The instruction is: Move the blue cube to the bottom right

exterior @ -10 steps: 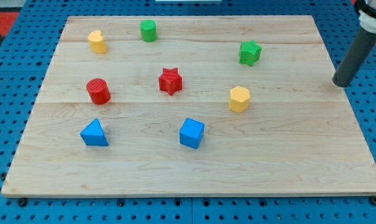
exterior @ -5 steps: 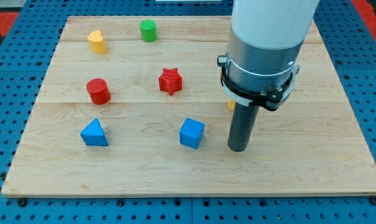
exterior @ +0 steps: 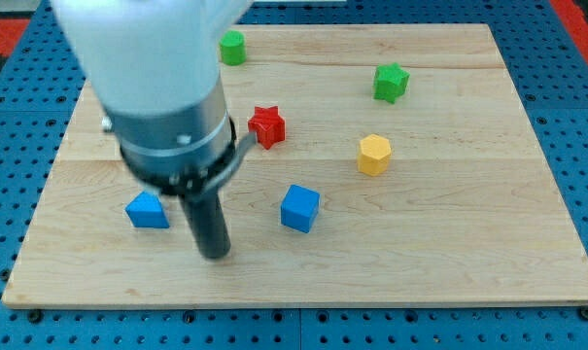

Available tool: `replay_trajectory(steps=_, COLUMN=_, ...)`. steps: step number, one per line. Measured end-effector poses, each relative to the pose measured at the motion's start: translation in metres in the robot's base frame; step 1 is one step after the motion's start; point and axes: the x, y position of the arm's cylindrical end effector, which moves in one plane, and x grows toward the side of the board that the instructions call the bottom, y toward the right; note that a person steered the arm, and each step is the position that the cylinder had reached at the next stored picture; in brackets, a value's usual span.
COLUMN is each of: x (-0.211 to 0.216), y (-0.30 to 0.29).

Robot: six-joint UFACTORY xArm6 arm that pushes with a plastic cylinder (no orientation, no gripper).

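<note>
- Rod only, no claw here, so nothing opens or holds; my tip [exterior: 214, 255] touches the wooden board [exterior: 468, 253].
- Tip sits left of the blue cube [exterior: 299, 208], a little lower, apart from it.
- Blue cube is near the board's middle bottom.
- Pushing right from this side looks best.
- Blue wedge [exterior: 146, 210] sits further left of the cube.
- Yellow block [exterior: 374, 155] is up right of it.

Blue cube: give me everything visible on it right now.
The blue cube is a small, matte, plastic-looking block, sitting flat on the wooden board, turned so one corner faces the view's bottom. It lies near the board's middle, slightly low. Nothing touches it; my tip is apart, to the view's left and a bit lower.
</note>
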Motion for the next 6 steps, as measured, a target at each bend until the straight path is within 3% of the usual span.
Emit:
replay_trajectory(steps=2, x=-0.019, y=0.136)
replay_trajectory(steps=3, x=-0.043, y=0.120)
replay_trajectory(steps=4, x=-0.053, y=0.190)
replay_trajectory(steps=5, x=-0.034, y=0.236)
replay_trajectory(steps=6, x=-0.036, y=0.193)
